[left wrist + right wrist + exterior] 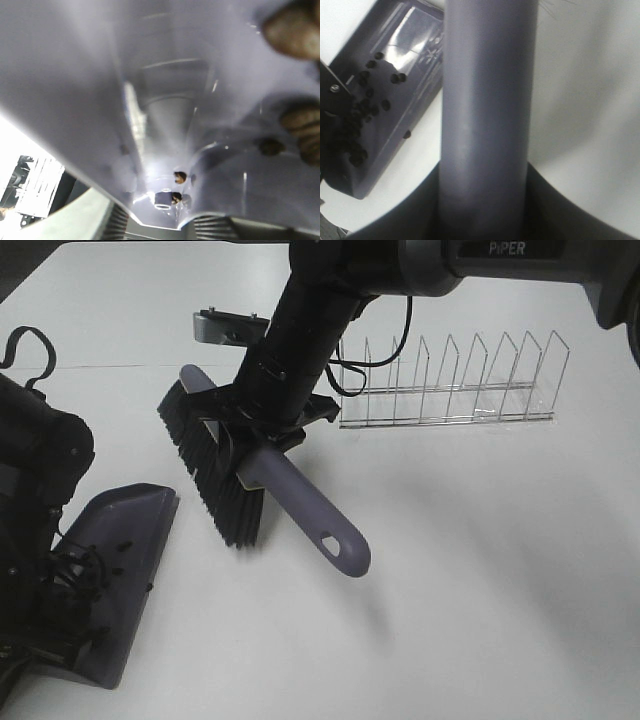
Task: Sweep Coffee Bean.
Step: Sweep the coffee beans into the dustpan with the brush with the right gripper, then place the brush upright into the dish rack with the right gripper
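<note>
Right gripper (262, 428): clamped on brush (215, 480) handle — bristles angled toward dustpan (128, 540).
Left gripper (62, 585): closed, apparently holding dustpan steady — coffee beans (367, 102) collected inside.

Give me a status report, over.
Left gripper shut on dustpan, right gripper shut on brush. Coffee beans mostly in the dustpan. Wire rack stands behind, apart.

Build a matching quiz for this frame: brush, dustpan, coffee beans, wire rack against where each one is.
Things:
1 brush
2 dustpan
3 coffee beans
4 wire rack

Places:
A standing empty at the back
B clamped in the right gripper
C scattered inside the dustpan
D at the left edge of the high view

Pairs: 1-B, 2-D, 3-C, 4-A
</note>
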Tool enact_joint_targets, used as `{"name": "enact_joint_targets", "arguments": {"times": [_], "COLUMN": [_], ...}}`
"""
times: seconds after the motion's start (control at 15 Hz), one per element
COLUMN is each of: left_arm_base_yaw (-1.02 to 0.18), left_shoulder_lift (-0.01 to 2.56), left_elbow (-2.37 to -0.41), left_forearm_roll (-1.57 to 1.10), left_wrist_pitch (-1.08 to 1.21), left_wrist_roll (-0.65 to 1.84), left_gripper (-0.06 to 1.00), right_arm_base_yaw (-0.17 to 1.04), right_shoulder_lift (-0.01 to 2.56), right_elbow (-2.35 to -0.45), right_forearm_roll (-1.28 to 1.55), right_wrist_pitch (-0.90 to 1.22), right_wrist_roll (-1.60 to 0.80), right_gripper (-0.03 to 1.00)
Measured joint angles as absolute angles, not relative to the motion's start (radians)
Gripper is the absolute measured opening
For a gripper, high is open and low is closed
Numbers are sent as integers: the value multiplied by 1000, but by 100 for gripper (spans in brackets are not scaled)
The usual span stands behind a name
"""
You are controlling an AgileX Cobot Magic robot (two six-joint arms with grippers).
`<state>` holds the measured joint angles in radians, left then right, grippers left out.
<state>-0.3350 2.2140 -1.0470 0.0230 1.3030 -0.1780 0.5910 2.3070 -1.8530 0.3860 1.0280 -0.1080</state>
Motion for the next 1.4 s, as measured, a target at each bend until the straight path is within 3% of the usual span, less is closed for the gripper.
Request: {"name": "enact_joint_targets", "arguments": {"times": [0.4, 0.8, 1.0, 1.2, 1.4], "left_arm_base_yaw": [-335, -335, -331, -331, -331], "left_shoulder_lift": [2214, 2214, 2214, 2218, 2223], "left_elbow": [-1047, -1047, -1057, -1087, -1119], "left_forearm_roll": [21, 19, 13, -21, -56], "left_wrist_pitch": [1303, 1303, 1303, 1304, 1306], "left_wrist_roll": [-175, -173, -169, -149, -136], "left_gripper": [32, 32, 32, 32, 32], "right_arm_base_yaw": [591, 584, 491, 411, 405], "right_shoulder_lift": [2309, 2340, 2244, 2124, 2026], "right_elbow": [-1660, -1646, -1646, -1646, -1647], "right_forearm_roll": [661, 959, 1083, 945, 654], "right_wrist_pitch": [869, 747, 718, 720, 811], "right_wrist_roll": [-225, -367, -434, -413, -268], "right_gripper": [34, 34, 34, 34, 34]}}
